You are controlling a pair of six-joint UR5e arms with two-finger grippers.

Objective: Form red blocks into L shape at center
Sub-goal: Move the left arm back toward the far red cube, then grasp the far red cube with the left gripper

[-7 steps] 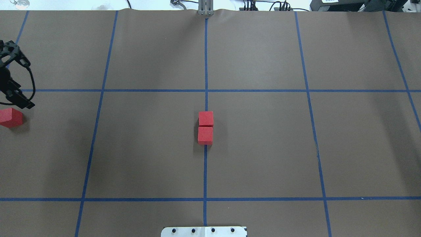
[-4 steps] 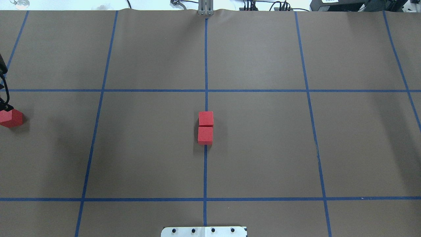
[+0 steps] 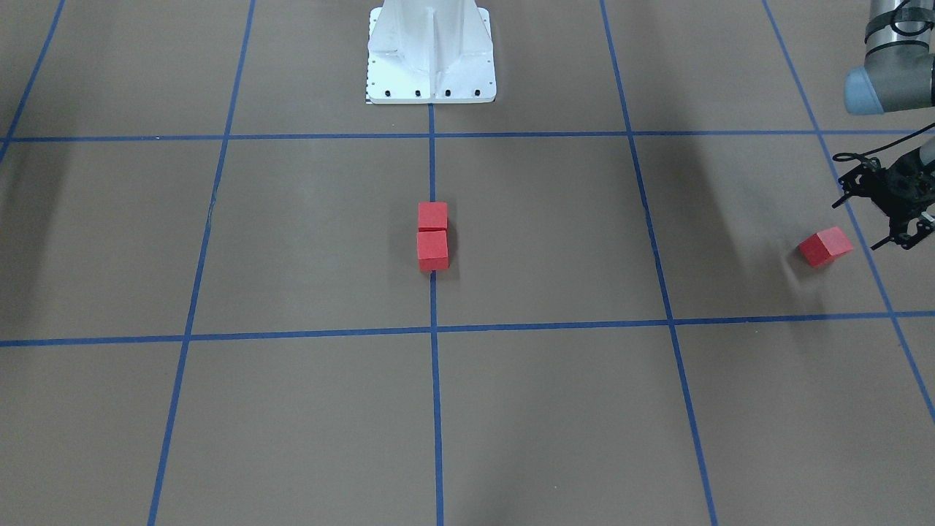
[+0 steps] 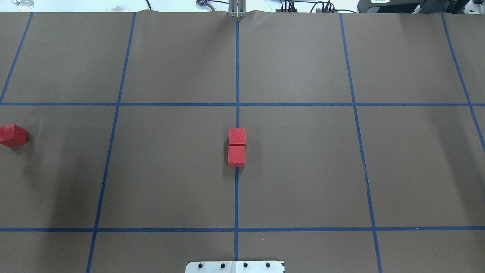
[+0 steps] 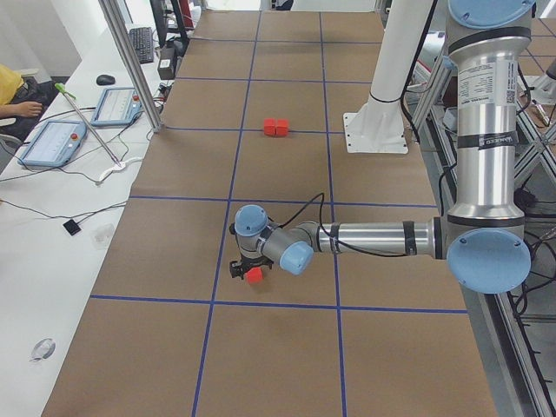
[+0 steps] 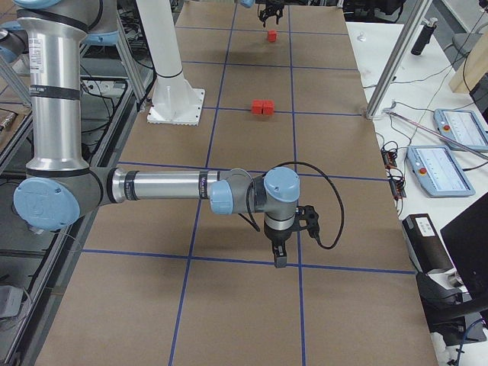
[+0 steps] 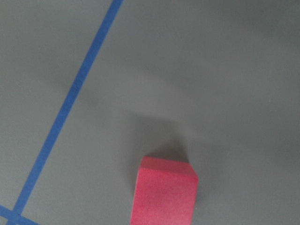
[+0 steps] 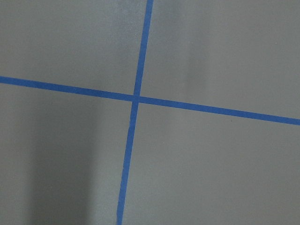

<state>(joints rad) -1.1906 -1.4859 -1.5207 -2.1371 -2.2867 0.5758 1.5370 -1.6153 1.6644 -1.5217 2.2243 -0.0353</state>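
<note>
Two red blocks (image 4: pixel 237 137) (image 4: pixel 236 156) touch end to end on the blue tape line at the center (image 4: pixel 237 178); they also show in the front view (image 3: pixel 432 216) (image 3: pixel 432 250). A third red block (image 4: pixel 12 135) lies alone at the far left, turned at an angle (image 3: pixel 825 246) (image 7: pixel 165 192). My left gripper (image 3: pixel 909 234) hovers just beside and above it, looks open and holds nothing. My right gripper (image 6: pixel 276 258) points down over a tape crossing far from the blocks, and it is open and holds nothing.
The white robot base (image 3: pixel 431 66) stands on the centre line behind the pair. Benches with tablets (image 5: pixel 52 139) and a person's hand (image 5: pixel 22 109) lie beyond the far table edge, with aluminium posts (image 5: pixel 130 61) along it.
The left gripper has slid out past the left edge of the overhead view. None of the three red blocks has moved.
</note>
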